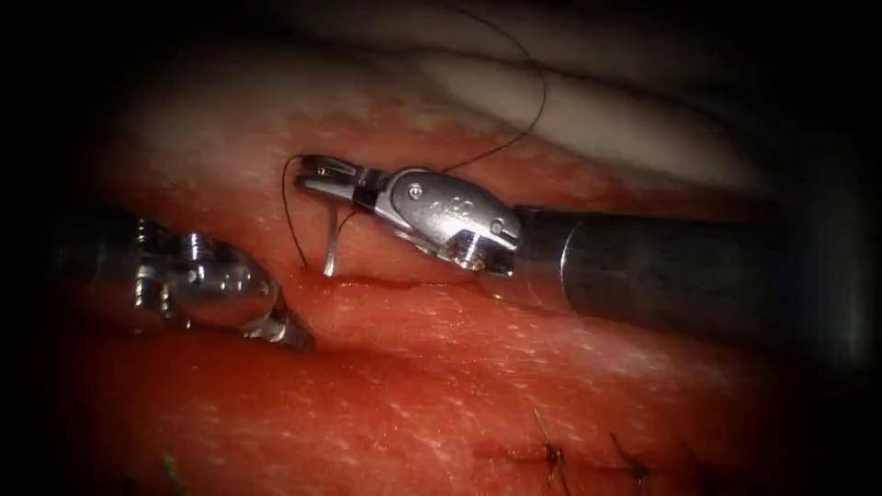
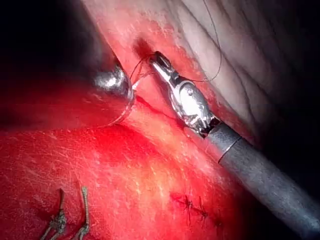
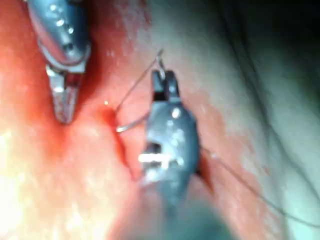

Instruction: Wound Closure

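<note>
My right tool (image 1: 320, 173) reaches in from the right, its jaws shut on the curved needle (image 1: 330, 241) near its tail end. The needle runs down from the jaws and its lower part enters the tissue (image 1: 441, 367) at the left end of the cut (image 1: 404, 284). Dark thread (image 1: 288, 213) loops from the jaws down to the tissue beside the needle, and another length arcs up and away behind the tool. My left tool (image 1: 296, 336) lies left of the needle, jaws shut, tips resting on the tissue with nothing seen between them. The right wrist view shows the needle (image 3: 131, 125) to the left of my right tool (image 3: 163, 76).
Finished stitches (image 1: 551, 455) with short dark thread ends sit on the tissue at the lower right, also seen as knots (image 2: 192, 204). Red fluid wets the tissue around the cut. Pale tissue (image 1: 588, 110) rises behind the right tool's shaft (image 1: 661, 266).
</note>
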Controlling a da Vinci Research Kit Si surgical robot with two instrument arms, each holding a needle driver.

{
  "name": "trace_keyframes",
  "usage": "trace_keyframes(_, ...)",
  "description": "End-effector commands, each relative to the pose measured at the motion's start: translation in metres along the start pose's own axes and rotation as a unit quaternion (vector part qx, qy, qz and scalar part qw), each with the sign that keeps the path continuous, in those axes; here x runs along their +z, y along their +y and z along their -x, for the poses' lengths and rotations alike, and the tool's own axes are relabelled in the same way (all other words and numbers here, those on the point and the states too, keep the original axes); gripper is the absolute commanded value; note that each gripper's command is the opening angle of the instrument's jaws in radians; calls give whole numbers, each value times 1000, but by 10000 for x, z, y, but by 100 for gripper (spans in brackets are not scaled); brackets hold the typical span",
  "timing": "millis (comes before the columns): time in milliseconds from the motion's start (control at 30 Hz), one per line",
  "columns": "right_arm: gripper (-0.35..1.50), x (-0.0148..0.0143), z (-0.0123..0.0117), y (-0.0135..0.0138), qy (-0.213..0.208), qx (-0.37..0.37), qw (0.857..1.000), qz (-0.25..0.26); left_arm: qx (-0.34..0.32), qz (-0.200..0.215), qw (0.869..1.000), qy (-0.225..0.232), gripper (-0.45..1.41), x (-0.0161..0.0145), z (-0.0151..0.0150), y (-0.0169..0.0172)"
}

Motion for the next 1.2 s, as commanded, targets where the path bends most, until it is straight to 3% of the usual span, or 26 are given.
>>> trace_keyframes(33, -35, 8, -1, 4, 0, -1, 1000, 0, 0, 1, 1000, 0, -35, 11, 0, 2)
trace_keyframes(333, -35, 10, -1, 4, -5, 2, 1000, -10, 2, -1, 1000, 0, -35, 15, 4, 3)
trace_keyframes(667, -35, 10, 1, 5, -16, 73, 997, -23, 6, -3, 1000, -1, -35, 19, 12, 2)
trace_keyframes(1100, -35, 8, 4, 2, -31, 98, 993, -53, 10, -1, 1000, -1, -35, 15, 21, -1)
trace_keyframes(1200, -35, 8, 4, 3, -32, 137, 989, -52, 9, -2, 1000, -1, -35, 19, 21, 0)
